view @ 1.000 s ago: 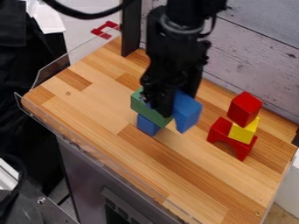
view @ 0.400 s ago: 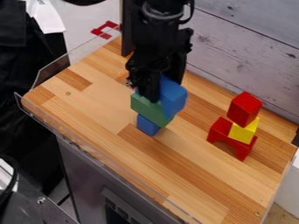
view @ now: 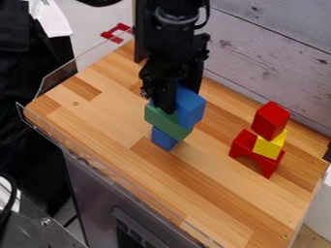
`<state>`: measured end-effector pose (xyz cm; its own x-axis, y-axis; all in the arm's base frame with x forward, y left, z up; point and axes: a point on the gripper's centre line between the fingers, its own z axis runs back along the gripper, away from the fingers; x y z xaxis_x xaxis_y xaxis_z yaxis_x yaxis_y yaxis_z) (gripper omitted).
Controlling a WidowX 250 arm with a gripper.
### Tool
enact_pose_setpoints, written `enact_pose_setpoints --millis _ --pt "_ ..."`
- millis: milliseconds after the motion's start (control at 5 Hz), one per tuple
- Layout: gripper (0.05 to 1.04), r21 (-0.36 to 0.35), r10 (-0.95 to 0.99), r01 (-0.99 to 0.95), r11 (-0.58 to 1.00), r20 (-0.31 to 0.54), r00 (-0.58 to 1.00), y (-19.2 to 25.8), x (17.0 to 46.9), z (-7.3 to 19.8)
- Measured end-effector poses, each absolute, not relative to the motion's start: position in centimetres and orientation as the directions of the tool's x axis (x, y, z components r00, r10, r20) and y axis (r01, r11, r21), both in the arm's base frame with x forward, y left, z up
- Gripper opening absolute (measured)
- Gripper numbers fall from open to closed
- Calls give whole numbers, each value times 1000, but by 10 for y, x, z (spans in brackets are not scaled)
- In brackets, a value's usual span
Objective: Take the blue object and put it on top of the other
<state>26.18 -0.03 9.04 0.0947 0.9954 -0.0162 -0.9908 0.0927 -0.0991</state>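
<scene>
Apparently almost stacked: the blue block (view: 192, 109) is pinched in the gripper (view: 174, 100) above the green block (view: 166, 122), at the centre of the frame.
One of the fingers (view: 165, 99) presses against its left side; the other seems hidden behind it. I can't tell whether its underside touches the green block, which sits tilted over a small blue block (view: 163, 139). The held block looks light, stiff and smooth-faced, so a grip on two opposite flat sides should suit it, though a careless release could tip the pile. At right, a red block (view: 270, 120) tops a yellow block (view: 269, 147) and a red arch (view: 244, 144). No container figures here; the bench (view: 103, 114), with a clear guard (view: 57, 85) at upper left, carries everything.
</scene>
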Motion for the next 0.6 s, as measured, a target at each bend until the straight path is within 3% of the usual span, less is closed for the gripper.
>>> enact_pose_setpoints --millis 600 --pt "576 -73 997 -996 59 -36 62 12 270 81"
